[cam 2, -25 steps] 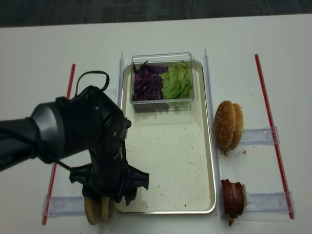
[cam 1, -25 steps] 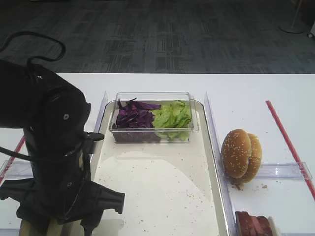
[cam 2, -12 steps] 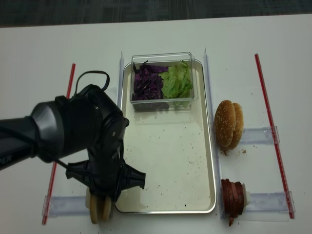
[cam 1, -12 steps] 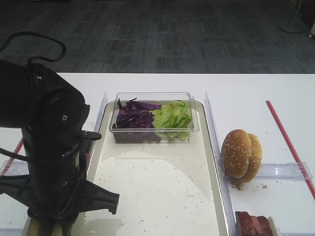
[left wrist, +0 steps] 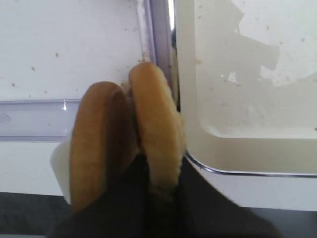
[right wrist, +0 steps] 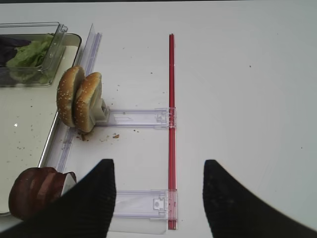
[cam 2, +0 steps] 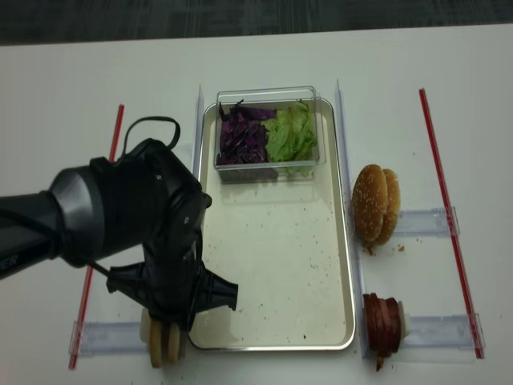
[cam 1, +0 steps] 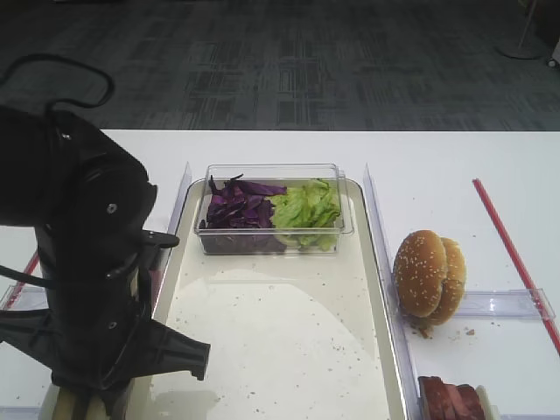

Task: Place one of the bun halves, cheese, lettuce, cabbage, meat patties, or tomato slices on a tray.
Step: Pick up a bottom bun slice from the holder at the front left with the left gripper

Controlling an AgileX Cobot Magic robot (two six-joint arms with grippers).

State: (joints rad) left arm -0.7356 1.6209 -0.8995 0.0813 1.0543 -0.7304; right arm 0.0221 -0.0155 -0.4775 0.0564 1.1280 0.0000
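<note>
Left hand (left wrist: 161, 191) clamped on bun half (left wrist: 156, 134).
Bun stands on edge beside tray's (left wrist: 237, 148) near-left corner; right hand's (right wrist: 156, 198) fingers spread, empty.

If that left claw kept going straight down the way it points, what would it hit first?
The left claw is already shut on one of the bun halves, so probably the white table just beneath; depth is unclear.

Lighting is bright and even, from overhead, and the white table (cam 2: 72, 88) reads clean without burnt-out patches. A broad pale sheen lies across the tray (cam 1: 289, 341) floor in the high view, and the tray's metal rim catches a thin highlight. Shadows are soft and short. The left wrist view is soft and blurred at close range; the right wrist view shows dark, unfocused fingers (right wrist: 89, 198) at its bottom edge.
</note>
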